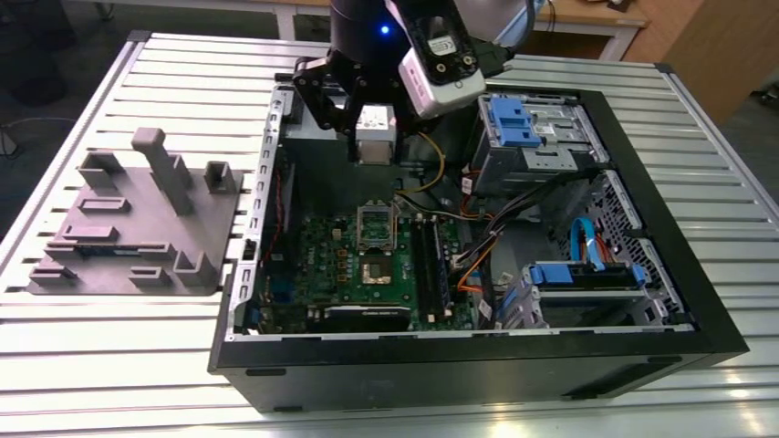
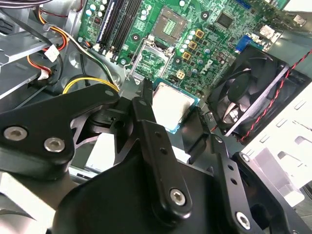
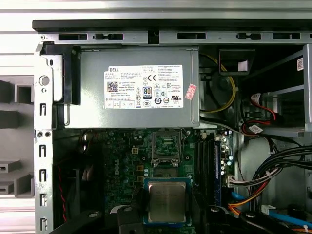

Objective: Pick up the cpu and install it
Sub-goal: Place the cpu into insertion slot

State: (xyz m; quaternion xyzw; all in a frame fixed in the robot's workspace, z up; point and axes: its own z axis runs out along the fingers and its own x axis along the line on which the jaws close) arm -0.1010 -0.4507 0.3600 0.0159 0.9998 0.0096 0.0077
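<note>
— While you hover over the case, where's the cpu (image 3: 167, 197)?
— Clamped in your gripper (image 3: 167, 208), up clear of the socket (image 3: 167, 146); fingers pinch two opposite edges.
— Its heading?
— Square, so no long axis; metal lid faces away from the socket; edges parallel to the socket's.

We see the cpu (image 3: 167, 202) with a silver-grey top and a blue-green rim. The motherboard (image 3: 124, 158) is green, speckled with dark chips. The power supply (image 3: 90, 105) is plain grey and carries a white label (image 3: 144, 87). The fan (image 2: 248, 92) is black, its lead (image 2: 280, 83) twisted red and black. The computer case (image 1: 487, 370) is black, the drive latches (image 1: 509, 117) blue, the fixture block (image 1: 134, 228) grey, the worktop (image 1: 122, 356) ribbed silver.
</note>
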